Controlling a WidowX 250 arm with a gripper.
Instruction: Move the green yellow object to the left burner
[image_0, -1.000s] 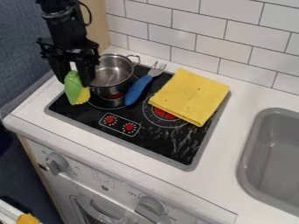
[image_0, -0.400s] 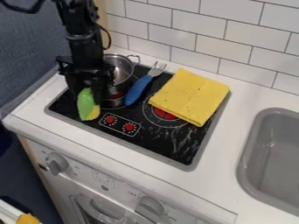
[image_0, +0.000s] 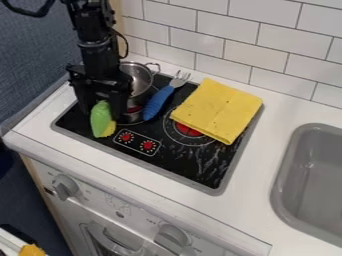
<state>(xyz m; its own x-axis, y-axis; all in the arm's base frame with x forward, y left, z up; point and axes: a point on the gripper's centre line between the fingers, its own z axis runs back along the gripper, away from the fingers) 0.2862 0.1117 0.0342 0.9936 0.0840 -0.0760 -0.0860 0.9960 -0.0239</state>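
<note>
the black end effector (image_0: 103, 106) is letting go of the rounded green-and-yellow object (image_0: 101, 122) at the left of the black stovetop (image_0: 177, 162), near the silver metal pot (image_0: 141, 80).

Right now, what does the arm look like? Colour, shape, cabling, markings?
One arm, black all over, built from blocky joint housings and narrower links. The end effector is black too, with a wide, boxy body. A loose black cable loops out at the upper left, and a thinner one bows out along the arm's right side in the picture. No markings I can make out.
</note>
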